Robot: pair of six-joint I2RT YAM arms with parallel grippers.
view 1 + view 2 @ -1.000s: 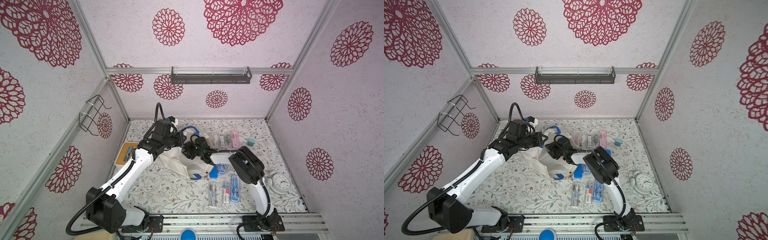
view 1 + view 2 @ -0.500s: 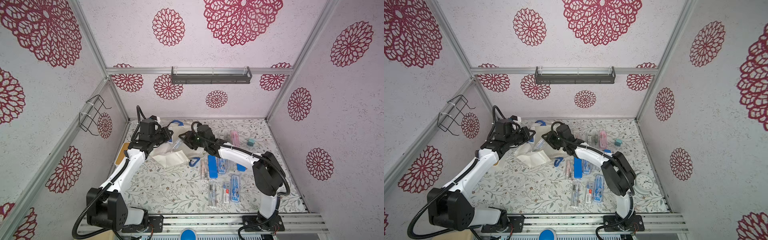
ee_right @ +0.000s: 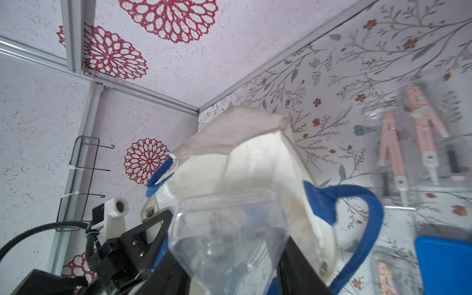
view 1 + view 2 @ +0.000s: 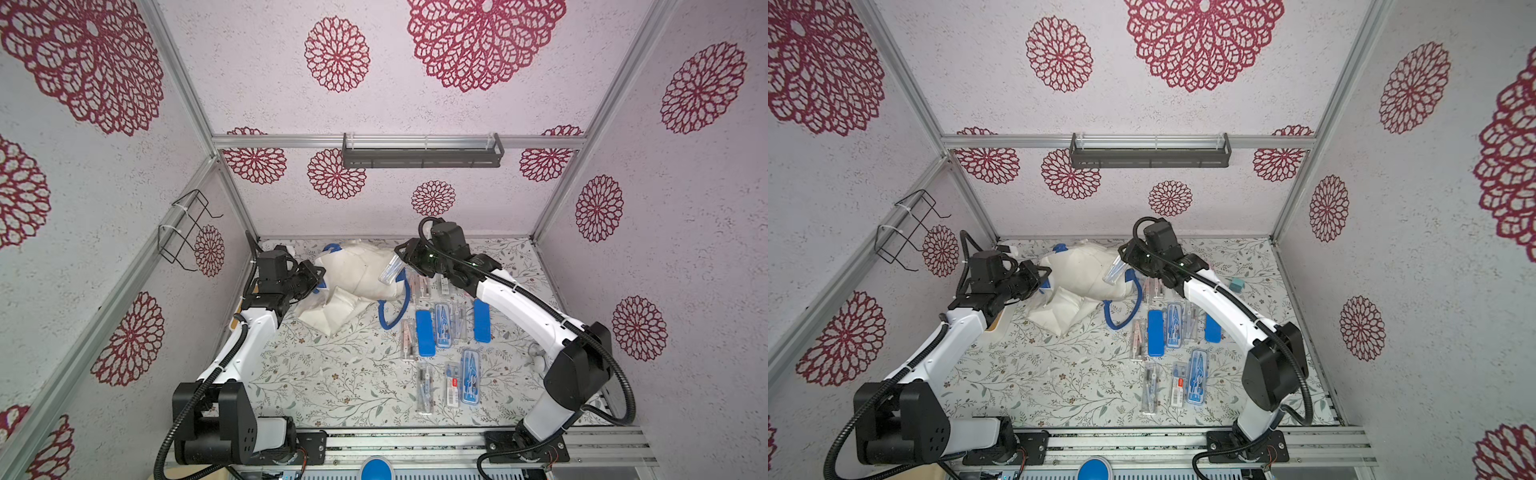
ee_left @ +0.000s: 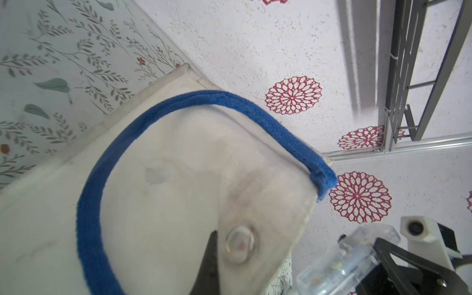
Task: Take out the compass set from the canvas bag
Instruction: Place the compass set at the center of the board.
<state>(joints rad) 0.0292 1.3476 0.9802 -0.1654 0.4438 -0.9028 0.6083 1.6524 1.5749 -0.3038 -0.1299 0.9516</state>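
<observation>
Both top views: the left pincer (image 4: 316, 277) is closed on the edge of the bag (image 4: 353, 272). The right pincer (image 4: 399, 262) grips the clear compass set (image 4: 389, 272) at the bag's handle end.

Left wrist: a finger (image 5: 208, 258) clamps the bag fabric.

Right wrist: the compass set sits between the fingers (image 3: 300, 267).

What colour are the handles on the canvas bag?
The handles are bright blue; the left wrist view shows it best.

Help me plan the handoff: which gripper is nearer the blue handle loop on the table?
Right. The right gripper, holding a clear case, hovers beyond the loop; the left gripper clamps the bag's opposite edge.
</observation>
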